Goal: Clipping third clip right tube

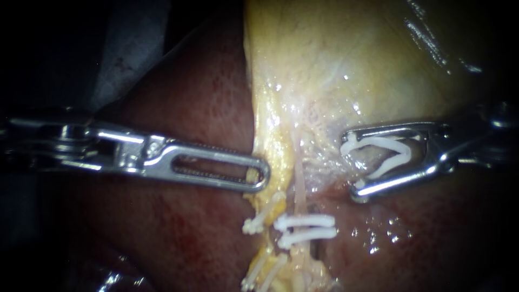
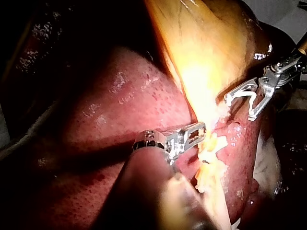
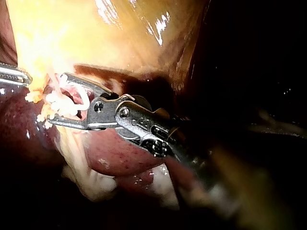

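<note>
Two closed clips (image 1: 305, 220) are already sitting across the right tube (image 1: 299, 181), low on it, so by my reckoning the third is yet to go on. The right instrument (image 1: 351, 165) is carrying that open clip (image 1: 389, 143), its jaws standing wide, each bearing on one leg of it. It is hovering just beside the right tube, above the closed pair, not straddling it. On the tube's other side, the left instrument (image 1: 262, 174) is lying with its jaws clamped on the yellow tissue (image 1: 265, 146), seemingly tensioning it. Remaining: slipping the clip around the tube and squeezing.
</note>
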Action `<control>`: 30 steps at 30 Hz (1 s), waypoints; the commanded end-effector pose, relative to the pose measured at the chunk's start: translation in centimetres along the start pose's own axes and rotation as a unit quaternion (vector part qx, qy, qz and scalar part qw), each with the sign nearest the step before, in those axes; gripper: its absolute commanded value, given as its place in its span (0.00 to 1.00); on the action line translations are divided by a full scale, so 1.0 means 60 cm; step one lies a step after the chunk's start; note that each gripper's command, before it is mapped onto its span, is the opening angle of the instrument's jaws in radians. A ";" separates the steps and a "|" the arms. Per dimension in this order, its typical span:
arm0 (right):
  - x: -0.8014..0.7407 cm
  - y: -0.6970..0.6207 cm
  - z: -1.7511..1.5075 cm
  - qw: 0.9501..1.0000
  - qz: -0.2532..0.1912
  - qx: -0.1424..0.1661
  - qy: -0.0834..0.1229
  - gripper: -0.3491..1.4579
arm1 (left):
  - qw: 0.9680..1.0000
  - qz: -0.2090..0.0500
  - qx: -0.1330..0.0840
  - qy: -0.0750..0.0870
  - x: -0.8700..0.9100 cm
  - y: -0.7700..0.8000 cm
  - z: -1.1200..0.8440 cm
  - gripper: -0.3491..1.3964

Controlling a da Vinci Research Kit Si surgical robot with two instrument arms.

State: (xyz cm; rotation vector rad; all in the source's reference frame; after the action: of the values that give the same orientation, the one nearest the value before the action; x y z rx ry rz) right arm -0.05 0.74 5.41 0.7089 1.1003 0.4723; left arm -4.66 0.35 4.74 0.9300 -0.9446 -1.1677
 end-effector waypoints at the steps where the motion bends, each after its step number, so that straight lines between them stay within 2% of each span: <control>1: -0.0001 -0.0001 0.0001 1.000 0.000 0.000 0.000 0.52 | 1.000 0.000 0.000 0.000 0.0000 0.0000 -0.0001 0.00; 9: -0.0006 -0.0008 0.0014 1.000 0.002 0.002 -0.001 0.52 | 1.000 -0.001 0.004 0.004 -0.0006 -0.0007 -0.0022 0.00; 22: -0.0025 -0.0012 0.0057 1.000 0.022 0.019 -0.006 0.51 | 1.000 -0.008 0.001 -0.004 -0.0019 -0.0047 -0.0109 0.00; 30: -0.0031 -0.0012 0.0082 0.999 0.038 0.025 -0.009 0.50 | 1.000 -0.011 0.003 -0.004 -0.0019 -0.0069 -0.0121 0.00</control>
State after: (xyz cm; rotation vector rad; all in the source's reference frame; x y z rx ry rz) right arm 0.34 0.42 5.62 0.8062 1.0745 0.5039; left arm -4.12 0.47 4.10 0.9420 -0.9468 -1.1900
